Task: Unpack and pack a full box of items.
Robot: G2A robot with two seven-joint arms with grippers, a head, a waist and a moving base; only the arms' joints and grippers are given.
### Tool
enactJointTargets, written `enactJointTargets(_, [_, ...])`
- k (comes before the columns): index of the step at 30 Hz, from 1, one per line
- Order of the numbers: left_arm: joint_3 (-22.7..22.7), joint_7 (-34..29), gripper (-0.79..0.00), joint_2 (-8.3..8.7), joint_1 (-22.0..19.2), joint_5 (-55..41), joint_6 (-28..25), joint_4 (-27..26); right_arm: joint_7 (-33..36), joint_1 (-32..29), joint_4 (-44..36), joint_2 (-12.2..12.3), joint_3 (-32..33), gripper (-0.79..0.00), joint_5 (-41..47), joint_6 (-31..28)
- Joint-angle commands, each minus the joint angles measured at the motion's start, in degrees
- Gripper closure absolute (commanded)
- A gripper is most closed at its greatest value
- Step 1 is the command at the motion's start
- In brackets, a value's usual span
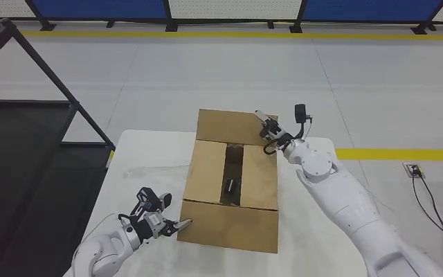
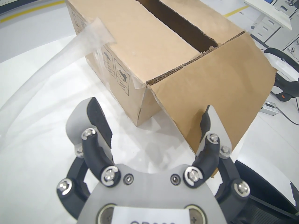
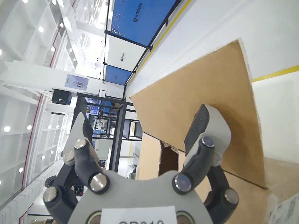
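A cardboard box [image 1: 208, 173] stands in the middle of the white table [image 1: 142, 201]. Its two long top flaps leave a gap, and a dark item [image 1: 230, 185] shows inside. The far flap [image 1: 228, 126] stands raised, and the near flap [image 1: 232, 225] slopes out toward me. My left gripper [image 1: 184, 224] is open by the near flap's left corner, with one finger [image 2: 206, 122] against the flap [image 2: 217, 82]. My right gripper [image 1: 262, 119] is open at the far flap's right corner, with one finger [image 3: 203, 127] resting on the flap's face [image 3: 186, 94].
A strip of clear tape [image 2: 88, 40] hangs from the box's side and trails over the table [image 1: 149, 168]. A black metal frame [image 1: 48, 90] stands left of the table. Bare table surface lies left and right of the box.
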Motion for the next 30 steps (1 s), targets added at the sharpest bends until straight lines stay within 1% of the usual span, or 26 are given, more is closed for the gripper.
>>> enactJointTargets(1, [0.3,-0.1,-0.785,0.04,-0.1,0.3,0.2,0.2,0.1,0.9,2.8,-1.3,-0.9,-0.785,0.1,-0.4])
enactJointTargets(7, [1.4,0.1,-0.785,0.13,-0.9,1.9,1.3,2.0,0.1,3.4,9.7,-4.8,-2.9,-0.785,-1.2,-0.8])
enactJointTargets(15, [2.3,0.4,-0.785,0.32,-2.1,2.2,1.1,4.3,0.7,5.6,16.0,-7.8,-3.9,-0.785,-3.7,0.4])
enactJointTargets(18, [2.6,0.5,-0.785,0.38,-2.3,2.1,1.1,4.9,1.7,6.2,17.7,-8.6,-3.9,-0.785,-4.3,1.2])
enactJointTargets(24, [2.9,0.7,-0.785,0.56,-2.6,1.9,1.1,5.7,1.7,6.9,20.1,-9.8,-3.5,-0.785,-5.1,1.6])
enactJointTargets(27, [2.9,0.9,-0.785,0.65,-2.6,1.5,0.9,5.8,0.6,7.1,20.9,-10.2,-2.6,-0.785,-4.6,0.1])
enactJointTargets(30, [2.3,2.2,-0.785,0.82,-2.1,-0.4,-0.5,5.0,-0.1,7.2,21.3,-10.2,-1.5,-0.785,-3.9,-2.9])
